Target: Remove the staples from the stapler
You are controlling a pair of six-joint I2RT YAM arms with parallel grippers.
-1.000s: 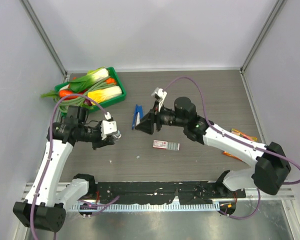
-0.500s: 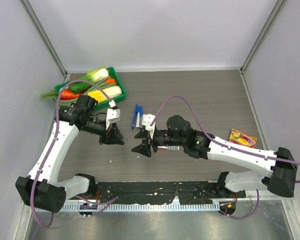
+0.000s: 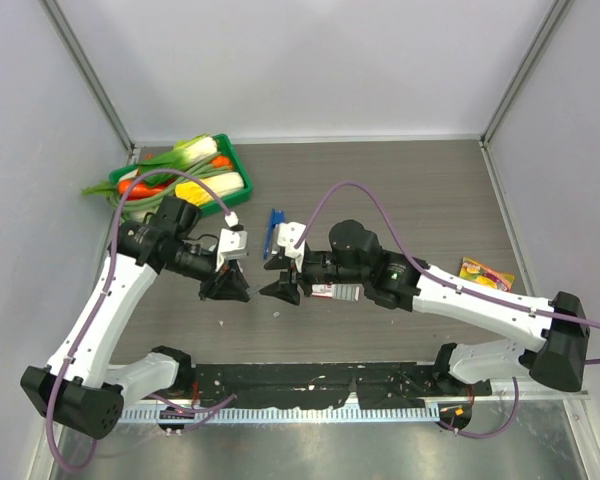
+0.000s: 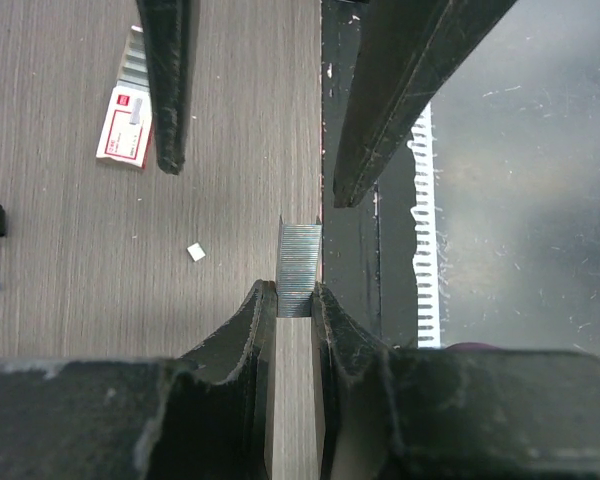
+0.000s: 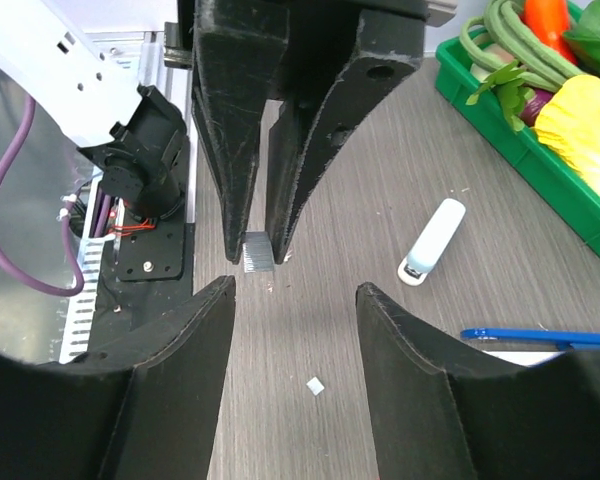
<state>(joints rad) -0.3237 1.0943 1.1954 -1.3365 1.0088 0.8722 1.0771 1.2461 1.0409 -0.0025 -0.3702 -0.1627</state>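
The left fingers [image 4: 242,345] pinch a strip of staples [image 4: 300,265] in a narrow grip, facing the wide-open right fingers [image 5: 195,340] close opposite, while the stapler [image 3: 272,232] lies on the desk [image 3: 430,190] just beyond both, long axis running away from the bases, nearer the right arm

dk-blue stapler [image 3: 273,228], silver staple strip [image 4: 299,268], grn tray [image 5: 520,160]
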